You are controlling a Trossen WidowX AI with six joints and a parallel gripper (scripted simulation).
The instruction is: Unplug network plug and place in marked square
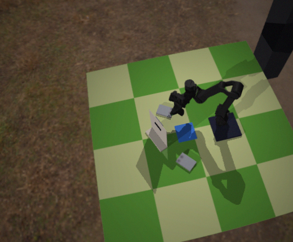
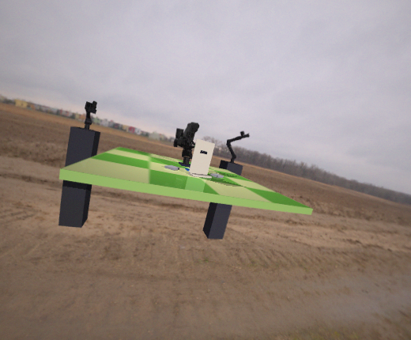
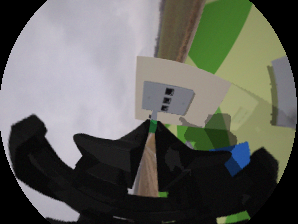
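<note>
The upright cream panel (image 1: 161, 135) (image 2: 201, 163) (image 3: 149, 71) carries a grey socket plate (image 3: 181, 103), where three dark openings show with no plug in them. My gripper (image 1: 171, 113) (image 3: 152, 123) is shut on the small plug (image 1: 169, 116) (image 3: 153, 116), in front of the panel on the socket side. The plug's pale front end sticks out past the fingertips, with a green part between them. It appears clear of the plate, near the panel's edge in the wrist view. The tab cannot be made out. The blue marked square (image 1: 180, 138) (image 3: 242, 151) lies on the table, partly in shadow.
One grey box (image 1: 164, 110) (image 3: 286, 97) lies on the table close to my fingers in the top view. Another grey box (image 1: 186, 162) lies beyond the blue square. My arm's dark base (image 1: 230, 133) stands on the checkered table. Two other arms (image 2: 90, 108) (image 2: 231, 148) stand on pillars.
</note>
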